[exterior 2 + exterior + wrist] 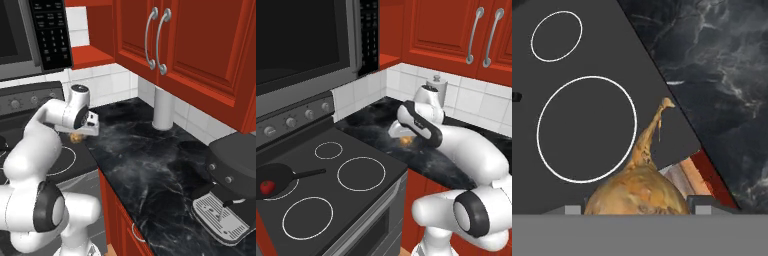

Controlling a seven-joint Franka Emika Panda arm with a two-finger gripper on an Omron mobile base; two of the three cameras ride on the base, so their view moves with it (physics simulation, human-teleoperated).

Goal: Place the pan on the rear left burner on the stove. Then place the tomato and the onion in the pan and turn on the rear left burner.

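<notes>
- Hand view is showing you the onion point(637, 192) sitting between the two finger tips, its stem pointing away from the camera; the jaws are standing part spread, wide as the bulb, and they look to be pinching it, though the contact itself is falling below the frame edge.
- You are carrying it over the line where the stove point(587, 165) meets the counter point(722, 75), so a slip now would be dropping the bulb onto glass or stone, from which it could be rolling off the front edge.
- Because the bulb is round and the pads are gripping only its sides, a fast swing is likely to be twisting it loose; you should be moving slowly.
- Left base view is showing the gripper point(402, 135) well apart from the pan point(273, 181), which is resting on the rear left burner point(286, 192) with the tomato point(267, 187) already inside.
- The pan is shallow and small, so releasing from high up is risking a bounce over the rim or a knock that sends the tomato out.
- Its handle point(308, 173) is pointing toward your approach path; clipping it would be shoving the pan off the ring.
- The knobs point(291, 121) are waiting behind the pan, untouched as far as you can judge.
</notes>
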